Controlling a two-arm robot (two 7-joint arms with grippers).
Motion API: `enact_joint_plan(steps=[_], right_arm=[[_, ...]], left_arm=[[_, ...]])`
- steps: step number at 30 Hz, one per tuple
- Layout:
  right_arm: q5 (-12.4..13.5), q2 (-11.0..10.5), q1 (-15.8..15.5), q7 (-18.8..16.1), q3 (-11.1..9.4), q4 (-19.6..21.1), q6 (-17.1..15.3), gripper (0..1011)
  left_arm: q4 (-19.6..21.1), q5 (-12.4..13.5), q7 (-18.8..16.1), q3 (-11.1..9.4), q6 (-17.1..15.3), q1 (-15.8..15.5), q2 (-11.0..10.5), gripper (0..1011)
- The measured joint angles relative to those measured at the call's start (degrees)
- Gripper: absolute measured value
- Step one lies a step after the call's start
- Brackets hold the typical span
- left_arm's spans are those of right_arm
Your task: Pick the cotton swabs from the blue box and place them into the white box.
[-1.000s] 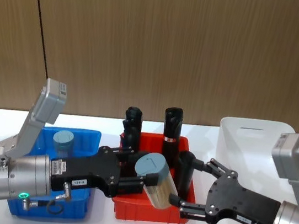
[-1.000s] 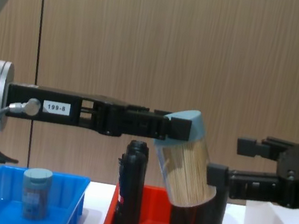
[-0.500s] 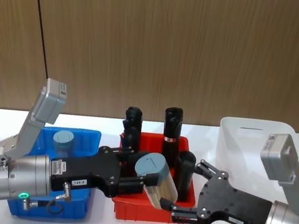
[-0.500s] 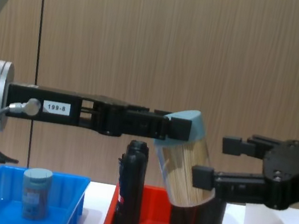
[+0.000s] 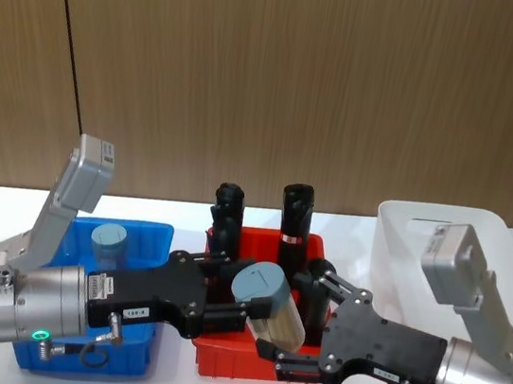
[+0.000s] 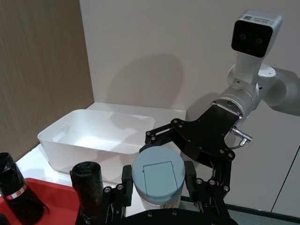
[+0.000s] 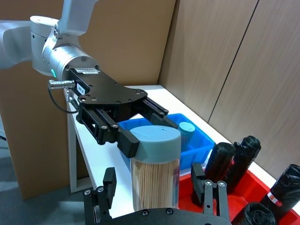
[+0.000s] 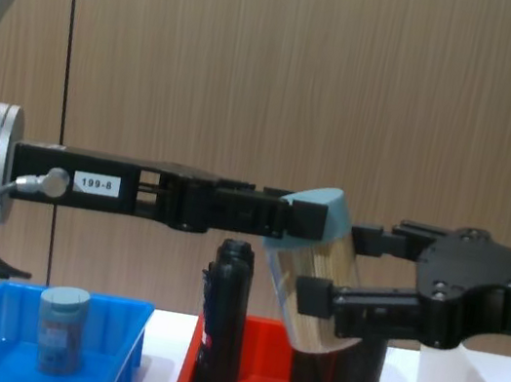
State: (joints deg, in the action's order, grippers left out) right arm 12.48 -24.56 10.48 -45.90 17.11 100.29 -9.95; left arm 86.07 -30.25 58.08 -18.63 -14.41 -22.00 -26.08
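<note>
Handover point: my left gripper (image 5: pixel 237 294) is clamped on the lid of a tilted swab tub (image 5: pixel 269 307) above the red tray (image 5: pixel 213 363). My right gripper (image 5: pixel 287 314) has its fingers apart around the tub's body. If left releases before right closes, the tub drops among the black cylinders (image 5: pixel 296 212), short of the white box (image 5: pixel 396 221).

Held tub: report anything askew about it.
The tub leans instead of hanging upright. The left gripper has its jaws clamped on the lid alone, and the body slants above the red tray. The right gripper has open jaws either side of the body.
</note>
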Motion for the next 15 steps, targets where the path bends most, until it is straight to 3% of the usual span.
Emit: enact_joint_plan(steps=[15], right_arm=[[-1.55,0.75,1.11,-0.39,1.46,-0.59,-0.39,1002]], left_arm=[[0.0,0.0,0.0,0.0,0.0,0.0,0.0,664]])
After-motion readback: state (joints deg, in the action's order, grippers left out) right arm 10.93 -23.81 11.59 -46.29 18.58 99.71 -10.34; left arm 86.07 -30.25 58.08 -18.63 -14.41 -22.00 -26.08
